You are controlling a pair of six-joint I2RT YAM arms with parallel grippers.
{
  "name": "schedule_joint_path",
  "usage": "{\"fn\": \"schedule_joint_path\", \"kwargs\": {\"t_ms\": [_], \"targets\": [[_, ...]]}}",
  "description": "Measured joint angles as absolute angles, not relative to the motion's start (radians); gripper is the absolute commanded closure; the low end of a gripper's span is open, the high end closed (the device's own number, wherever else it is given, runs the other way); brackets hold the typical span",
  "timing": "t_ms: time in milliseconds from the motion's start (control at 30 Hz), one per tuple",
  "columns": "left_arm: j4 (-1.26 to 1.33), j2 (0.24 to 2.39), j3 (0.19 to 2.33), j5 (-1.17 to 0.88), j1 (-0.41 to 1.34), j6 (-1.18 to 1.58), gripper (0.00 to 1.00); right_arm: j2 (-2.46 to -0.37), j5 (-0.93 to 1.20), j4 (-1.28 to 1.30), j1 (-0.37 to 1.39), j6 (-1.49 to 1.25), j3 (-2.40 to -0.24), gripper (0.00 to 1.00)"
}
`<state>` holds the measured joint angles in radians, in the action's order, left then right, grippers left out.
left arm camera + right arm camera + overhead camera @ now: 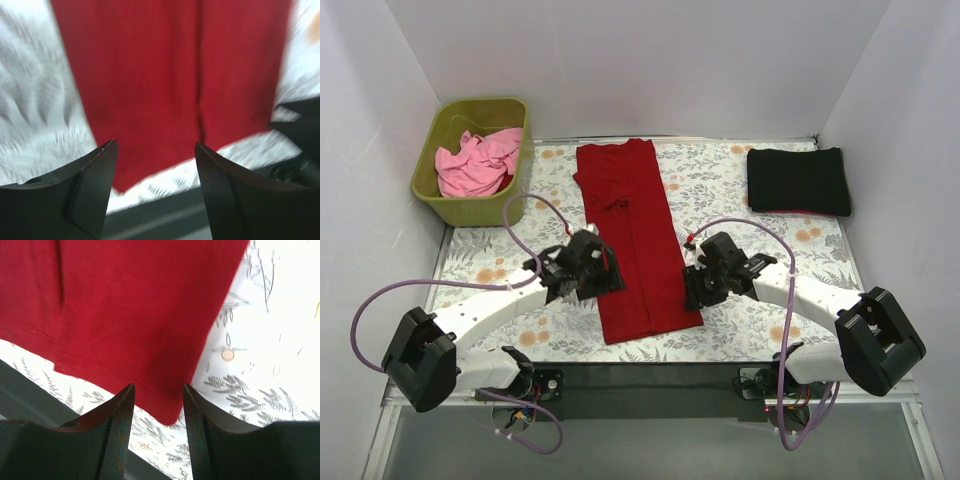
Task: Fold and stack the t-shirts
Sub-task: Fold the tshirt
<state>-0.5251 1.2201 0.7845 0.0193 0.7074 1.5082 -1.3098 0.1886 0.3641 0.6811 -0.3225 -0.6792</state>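
Observation:
The dark red t-shirt (632, 240) lies flat in a long folded strip down the middle of the table. My left gripper (605, 277) is open and empty over the strip's near left edge; in the left wrist view (156, 147) the red cloth (170, 70) fills the space beyond the jaws. My right gripper (694, 290) is part shut at the strip's near right corner; in the right wrist view (159, 388) that corner (167, 412) lies between the jaws. The black t-shirt (798, 180) lies folded at the back right. The light pink t-shirt (475, 162) is crumpled in the bin.
The olive-green bin (443, 200) stands at the back left. The floral table cloth (750, 240) covers the table. A dark strip (650, 378) runs along the near edge by the arm bases. White walls close in the back and both sides.

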Motion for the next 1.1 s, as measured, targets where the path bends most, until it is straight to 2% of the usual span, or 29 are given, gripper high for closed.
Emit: {"fn": "schedule_joint_path", "kwargs": {"t_ms": [200, 267, 367, 467, 600, 700, 867, 1100], "targets": [[-0.600, 1.252, 0.702, 0.000, 0.864, 1.608, 0.55, -1.306, 0.230, 0.356, 0.676, -0.328, -0.605, 0.58], [-0.622, 1.270, 0.700, 0.000, 0.876, 1.626, 0.62, -1.296, 0.237, 0.347, 0.675, -0.334, -0.594, 0.58], [-0.667, 1.273, 0.676, 0.001, 0.881, 1.647, 0.67, -1.276, 0.245, 0.331, 0.674, -0.342, -0.574, 0.58], [-0.720, 1.266, 0.651, 0.001, 0.891, 1.658, 0.66, -1.259, 0.253, 0.327, 0.674, -0.346, -0.561, 0.58], [-0.776, 1.242, 0.648, 0.001, 0.910, 1.684, 0.45, -1.222, 0.244, 0.368, 0.674, -0.353, -0.554, 0.57], [-0.791, 1.205, 0.648, 0.006, 0.916, 1.725, 0.41, -1.170, 0.214, 0.402, 0.674, -0.365, -0.554, 0.56], [-0.793, 1.202, 0.653, 0.031, 0.918, 1.790, 0.40, -1.131, 0.162, 0.426, 0.674, -0.394, -0.554, 0.55], [-0.793, 1.288, 0.677, 0.083, 0.918, 1.831, 0.44, -1.150, 0.131, 0.443, 0.674, -0.432, -0.554, 0.55]]}}
